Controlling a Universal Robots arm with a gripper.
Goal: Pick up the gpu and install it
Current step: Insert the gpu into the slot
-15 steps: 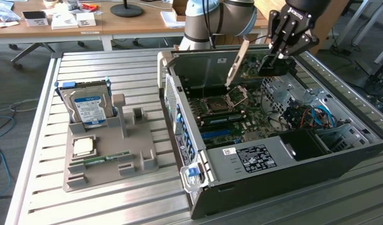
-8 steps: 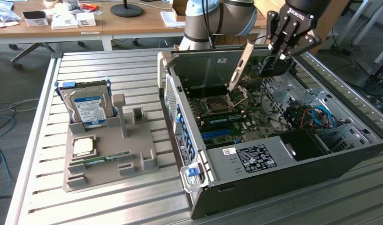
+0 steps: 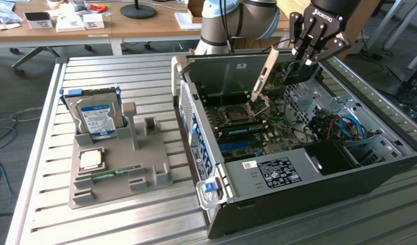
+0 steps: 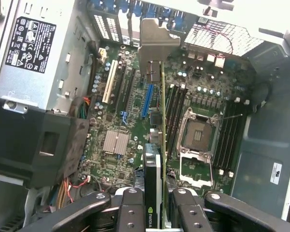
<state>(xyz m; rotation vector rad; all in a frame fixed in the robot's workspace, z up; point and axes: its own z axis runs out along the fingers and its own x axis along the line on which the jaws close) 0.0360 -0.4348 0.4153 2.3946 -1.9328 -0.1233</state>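
Wooden desks point(image 3: 147, 25) stand in the background, and in front of them is a ribbed metal table point(image 3: 113, 69). On it an open computer case point(image 3: 399, 168) lies on its side, with the green motherboard point(image 3: 263, 132) facing up.

The gripper point(image 3: 300, 64) hangs over the far part of the case. White letters on its black body seem to read ROBOTIQ, but they are small. Its fingers point(image 4: 130, 212) are clamped on the gpu point(image 4: 152, 164), one on each side of the card. The gpu point(image 3: 294, 75) stands upright over the motherboard point(image 4: 130, 96), near the blue slot point(image 4: 146, 101). I cannot tell whether its lower edge touches the board. Its long silver bracket point(image 3: 263, 76) is tilted. On the black face, between the fingers, a green NVIDIA logo is readable.

The power supply point(image 4: 34, 53) carries a black label with white symbols; the text is too small to read.

At the exterior view's left, a grey holder point(image 3: 120, 178) keeps a hard drive point(image 3: 97, 117) with a blue-white label upright, and a RAM stick point(image 3: 116, 173) lies on it.
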